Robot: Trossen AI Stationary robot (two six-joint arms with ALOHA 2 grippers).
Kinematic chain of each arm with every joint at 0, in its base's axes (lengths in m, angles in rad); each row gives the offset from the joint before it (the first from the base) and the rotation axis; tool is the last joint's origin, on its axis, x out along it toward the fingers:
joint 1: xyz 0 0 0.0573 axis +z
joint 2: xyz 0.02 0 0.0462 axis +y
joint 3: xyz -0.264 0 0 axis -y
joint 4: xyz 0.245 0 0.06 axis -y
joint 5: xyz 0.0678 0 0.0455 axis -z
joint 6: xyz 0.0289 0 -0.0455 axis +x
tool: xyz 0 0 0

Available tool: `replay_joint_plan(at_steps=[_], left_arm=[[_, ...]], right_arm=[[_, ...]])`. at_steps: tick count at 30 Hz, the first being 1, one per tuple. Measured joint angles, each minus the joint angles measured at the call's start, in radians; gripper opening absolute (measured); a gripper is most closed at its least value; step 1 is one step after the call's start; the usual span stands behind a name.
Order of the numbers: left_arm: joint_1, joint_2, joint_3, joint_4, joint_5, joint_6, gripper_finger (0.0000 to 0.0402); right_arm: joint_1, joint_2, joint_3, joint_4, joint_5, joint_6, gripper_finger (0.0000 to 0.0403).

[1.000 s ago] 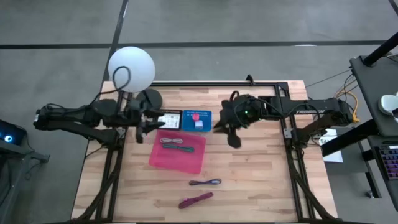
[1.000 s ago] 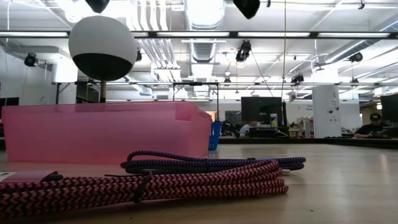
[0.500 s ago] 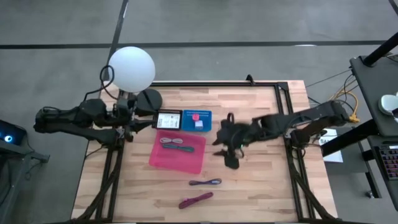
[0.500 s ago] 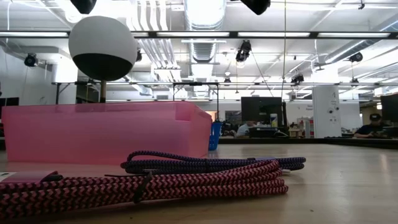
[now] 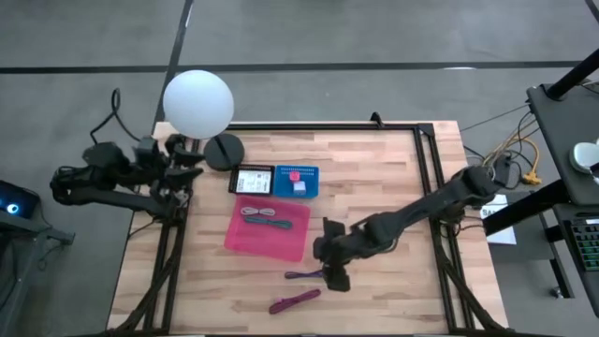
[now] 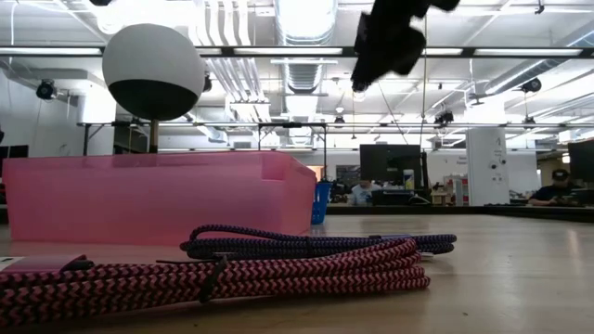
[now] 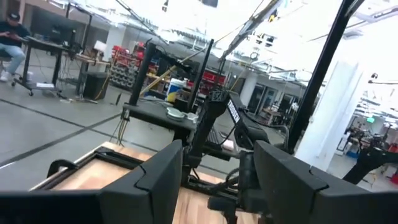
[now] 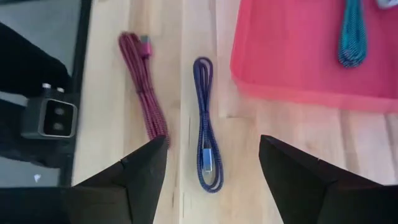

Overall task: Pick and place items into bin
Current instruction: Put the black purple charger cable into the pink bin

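A purple cord [image 5: 309, 274] lies coiled flat on the wood near the table's front, with a magenta cord [image 5: 295, 300] closer to the near edge. My right gripper [image 5: 329, 271] hovers above the purple cord [image 8: 206, 124], open; the cord shows between its fingers and the magenta cord [image 8: 144, 87] beside it. The pink bin [image 5: 267, 227] sits mid-table and holds a teal cord [image 5: 262, 217]. My left gripper [image 5: 182, 159] waits open off the table's far left corner.
A blue tray [image 5: 296, 181] with small pieces and a black-and-white box [image 5: 251, 179] stand beyond the bin. A white globe lamp [image 5: 197, 101] rises at the far left. The low camera's black body [image 8: 50, 118] sits at the near edge beside the magenta cord.
My right gripper has swung from beside the blue tray toward the table's near edge and come down over the purple cord. My left gripper has drawn back from the bin toward the table's far left corner. The cords and bin have stayed put.
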Motion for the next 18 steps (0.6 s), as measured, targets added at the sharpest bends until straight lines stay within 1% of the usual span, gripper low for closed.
replay_joint_plan(at_steps=[4,10,18], left_arm=[[0.000,-0.007,-0.001,-0.005,0.000,0.018,0.0183],[0.000,-0.005,-0.001,-0.028,0.001,0.052,0.0183],[0.000,-0.010,-0.002,-0.061,0.001,0.053,0.0183]], right_arm=[[0.013,0.055,0.000,0.009,-0.005,0.001,0.0231],[0.014,0.123,0.000,0.011,-0.075,0.000,0.0226],[0.015,0.194,0.002,0.020,-0.078,-0.005,0.0224]])
